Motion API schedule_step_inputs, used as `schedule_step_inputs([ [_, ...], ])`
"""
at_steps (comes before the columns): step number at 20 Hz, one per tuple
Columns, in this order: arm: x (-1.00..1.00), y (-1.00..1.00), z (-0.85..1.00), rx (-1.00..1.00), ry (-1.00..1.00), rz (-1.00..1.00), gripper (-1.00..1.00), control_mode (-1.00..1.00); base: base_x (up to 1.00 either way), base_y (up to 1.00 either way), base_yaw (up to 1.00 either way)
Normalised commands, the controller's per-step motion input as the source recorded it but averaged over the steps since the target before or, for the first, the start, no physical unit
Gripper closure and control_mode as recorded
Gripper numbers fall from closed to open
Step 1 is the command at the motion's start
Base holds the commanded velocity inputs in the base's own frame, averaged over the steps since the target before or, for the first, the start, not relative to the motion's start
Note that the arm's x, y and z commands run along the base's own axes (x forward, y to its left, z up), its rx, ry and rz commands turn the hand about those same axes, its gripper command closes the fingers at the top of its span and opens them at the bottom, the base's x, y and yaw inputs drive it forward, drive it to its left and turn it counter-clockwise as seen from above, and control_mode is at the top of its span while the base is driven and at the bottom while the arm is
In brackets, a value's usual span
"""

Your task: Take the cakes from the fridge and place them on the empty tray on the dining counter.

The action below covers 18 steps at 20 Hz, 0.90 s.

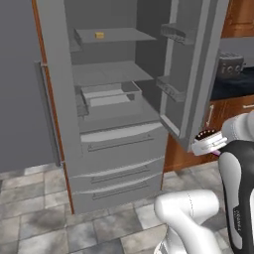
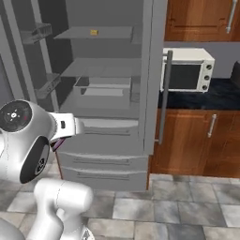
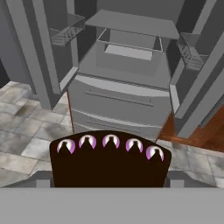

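The grey fridge (image 1: 119,144) (image 2: 103,164) (image 3: 118,105) stands with both upper doors swung open. A small orange-tan cake block (image 1: 99,35) (image 2: 94,32) lies on its top shelf. My gripper (image 1: 207,141) (image 3: 109,175) hovers in front of the fridge, at drawer height and roughly centred on it, pointing at it. It is shut on the dark brown cake slice (image 1: 205,134) (image 3: 109,159), whose pink-white dots show along its edge. The slice spans the wide gap between the fingers. The tray and the dining counter are out of view.
The open right fridge door (image 1: 198,74) with its door bins juts out beside my hand. A white microwave (image 2: 187,70) sits on a dark counter over brown wooden cabinets (image 2: 197,140) to the right. Grey tiled floor (image 2: 187,206) lies in front.
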Motion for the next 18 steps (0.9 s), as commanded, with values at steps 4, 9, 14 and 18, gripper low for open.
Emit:
schedule_step_inputs([
  [4,0.0,0.0,0.0,0.0,0.0,0.0,1.0,1.0,-0.24,0.0,-0.35],
  [9,0.0,0.0,0.0,0.0,0.0,0.0,1.0,1.0,-0.26,0.0,-0.39],
  [14,0.0,0.0,0.0,0.0,0.0,0.0,1.0,1.0,-0.33,0.0,-0.41],
  [18,0.0,0.0,0.0,0.0,0.0,0.0,1.0,1.0,-0.31,0.0,-0.41],
])
